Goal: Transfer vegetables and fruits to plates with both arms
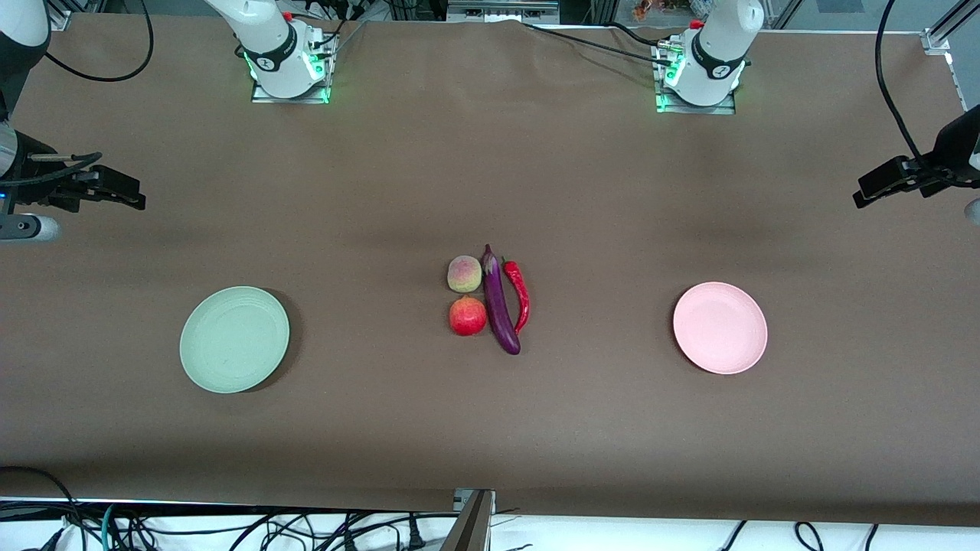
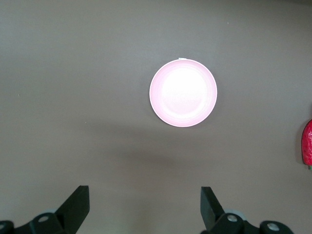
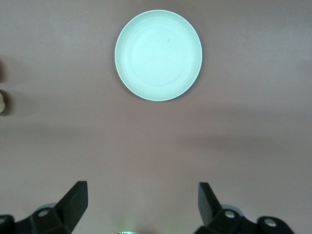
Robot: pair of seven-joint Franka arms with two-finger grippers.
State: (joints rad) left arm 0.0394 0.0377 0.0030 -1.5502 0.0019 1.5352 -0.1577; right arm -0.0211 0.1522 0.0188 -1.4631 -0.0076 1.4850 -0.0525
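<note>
Four pieces lie together mid-table: a fuzzy peach, a red pomegranate-like fruit nearer the front camera, a long purple eggplant beside both, and a red chili pepper against the eggplant. The pale green plate sits toward the right arm's end, and the pale pink plate toward the left arm's end; neither holds anything. My right gripper hangs open over its end of the table. My left gripper hangs open over the other end.
Brown cloth covers the whole table. Both arm bases stand along the edge farthest from the front camera. A sliver of the chili pepper shows at the edge of the left wrist view. Cables hang below the near edge.
</note>
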